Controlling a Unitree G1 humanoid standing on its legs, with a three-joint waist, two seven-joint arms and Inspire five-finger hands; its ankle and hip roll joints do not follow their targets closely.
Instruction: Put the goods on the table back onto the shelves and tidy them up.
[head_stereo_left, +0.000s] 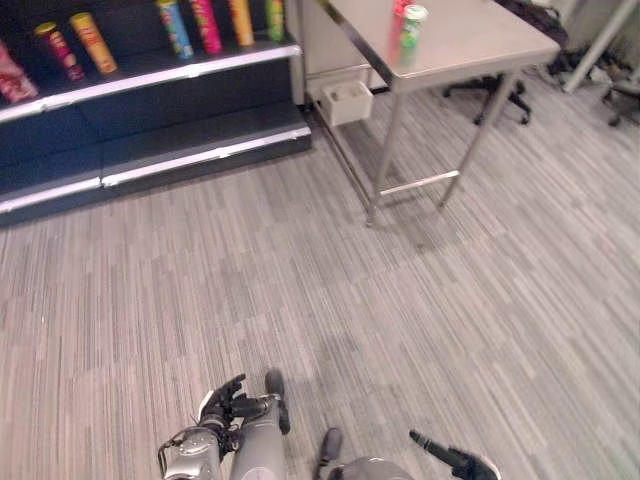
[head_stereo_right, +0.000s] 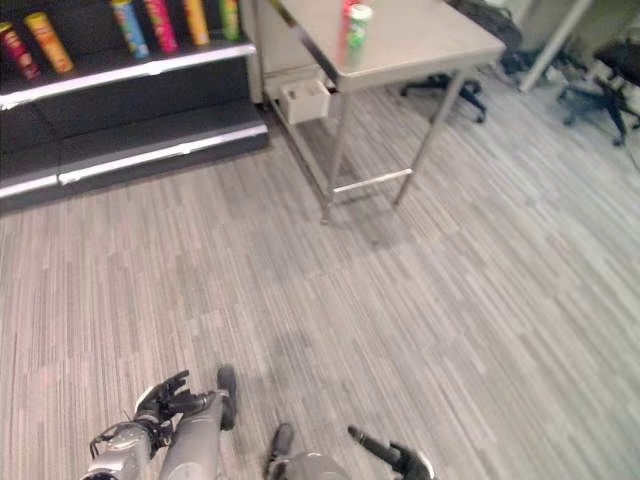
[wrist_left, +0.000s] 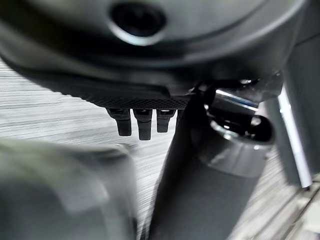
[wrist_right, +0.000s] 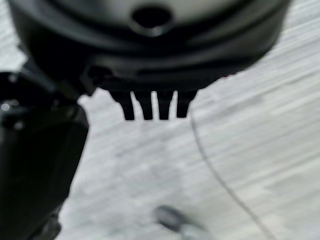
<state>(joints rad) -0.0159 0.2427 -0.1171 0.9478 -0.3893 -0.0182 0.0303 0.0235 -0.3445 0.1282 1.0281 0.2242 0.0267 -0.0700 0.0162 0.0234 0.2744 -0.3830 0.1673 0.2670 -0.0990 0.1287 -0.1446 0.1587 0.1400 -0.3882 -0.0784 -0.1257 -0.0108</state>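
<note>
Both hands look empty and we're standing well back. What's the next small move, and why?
Probably step toward the metal table: the green can and red can stand on it, far beyond the left hand and right hand, both low and empty.

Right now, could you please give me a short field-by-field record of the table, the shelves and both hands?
table: grey metal table, far right
goods on table: green can beside a red can, near its front edge
shelves: dark shelf unit, far left, holding a row of tall snack tubes
left hand: left hand low, open, empty
right hand: right hand low, open, empty
</note>
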